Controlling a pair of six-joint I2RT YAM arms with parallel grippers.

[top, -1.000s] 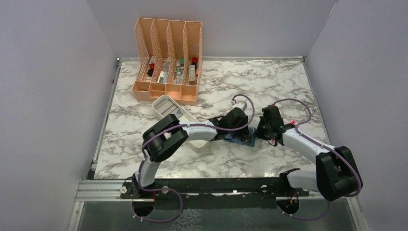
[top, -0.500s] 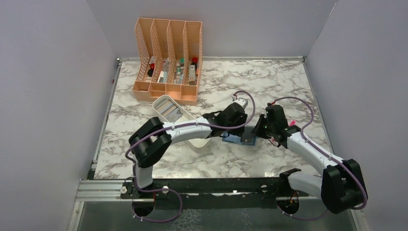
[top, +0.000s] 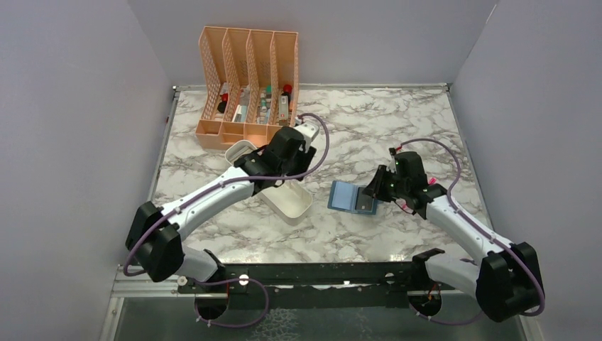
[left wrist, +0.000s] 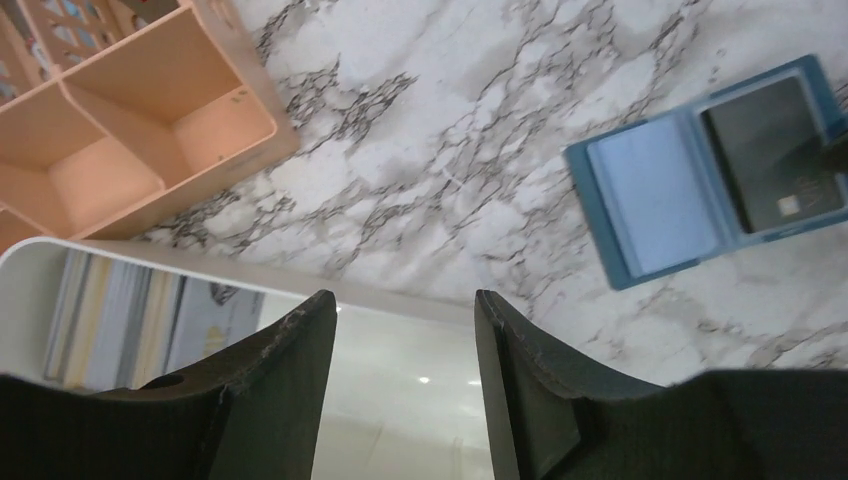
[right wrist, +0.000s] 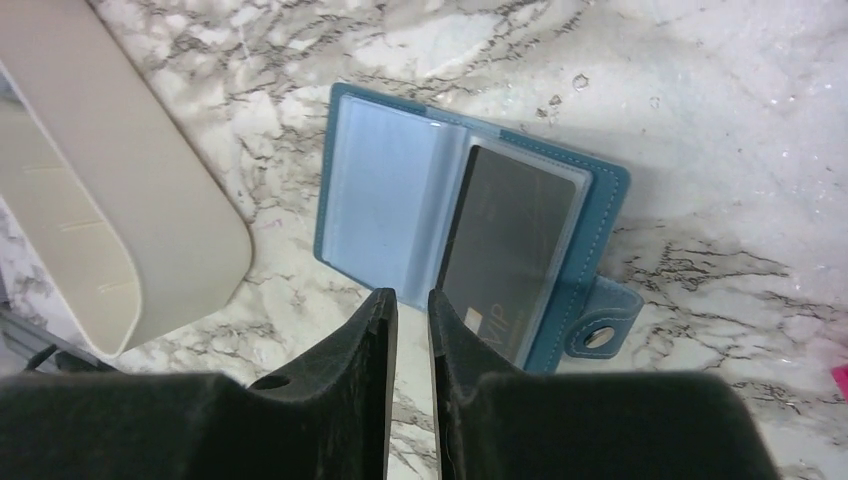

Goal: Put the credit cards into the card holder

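Observation:
The teal card holder (top: 348,196) lies open on the marble, with its snap tab toward the right arm. A dark credit card (right wrist: 505,250) sits in its right-hand pocket; the left pocket (left wrist: 655,195) shows pale blue. My right gripper (right wrist: 410,295) hovers some way above the holder's right half, its jaws a narrow gap apart with nothing between them. My left gripper (left wrist: 405,300) is open above the white tray (left wrist: 300,285). Several pale credit cards (left wrist: 120,320) lie at the tray's far end. In the top view the left arm (top: 284,153) covers the middle of the tray.
The peach mesh organizer (top: 248,85) with small bottles stands at the back left, just beyond the white tray (top: 294,202). Its base (left wrist: 130,110) fills the upper left of the left wrist view. Grey walls enclose the table on three sides.
My left arm has swung away from the card holder, back and left over the tray, and its jaws have widened. The right gripper has opened slightly. The holder now lies uncovered.

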